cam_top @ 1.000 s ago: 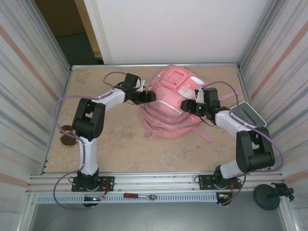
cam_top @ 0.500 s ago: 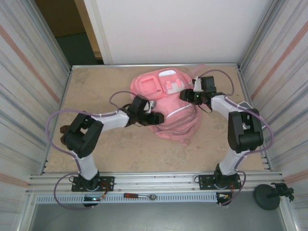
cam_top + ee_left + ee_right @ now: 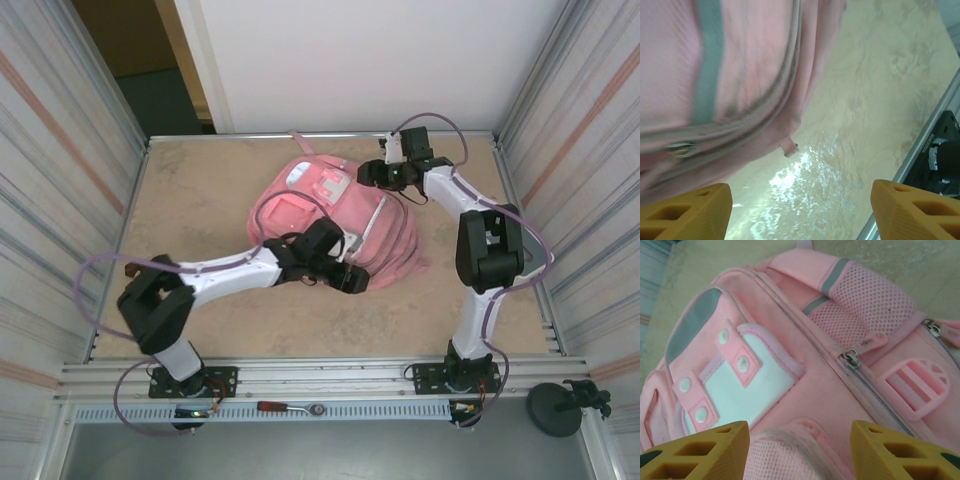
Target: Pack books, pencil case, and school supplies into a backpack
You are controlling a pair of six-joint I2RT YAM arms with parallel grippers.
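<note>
**Both pincers at the pink bag, one at each end**

The sandy table took up most of the floor of the cell, and the backpack lay on its middle. It was front face up, with its long axis running from about 11 o'clock down to 5 o'clock. Its carry loop pointed to the far wall.

The left arm reached low across from 8 o'clock. The right arm stretched up the 3 o'clock side and bent back in over the bag's far corner.

The left pincer sat at the bag's 6 o'clock edge. Its orange fingers were spread wide with only bare tabletop between them. The bag lay just beside it, toward 11 o'clock.

The right pincer was at the bag's 1 o'clock corner, so the bulk of the bag lay from it toward 7 o'clock. Its fingers stood apart with a hump of pink mesh rising between them. I could not tell whether they were nipping that fabric or only straddling it.

Of the two, I judged the right better placed to take hold. The left would first have to shift toward 11 o'clock to meet cloth.

Ahead of the right pincer were the white patch, a pink buckle and a zip pull. The stretch of zip I could see looked drawn shut.
</note>
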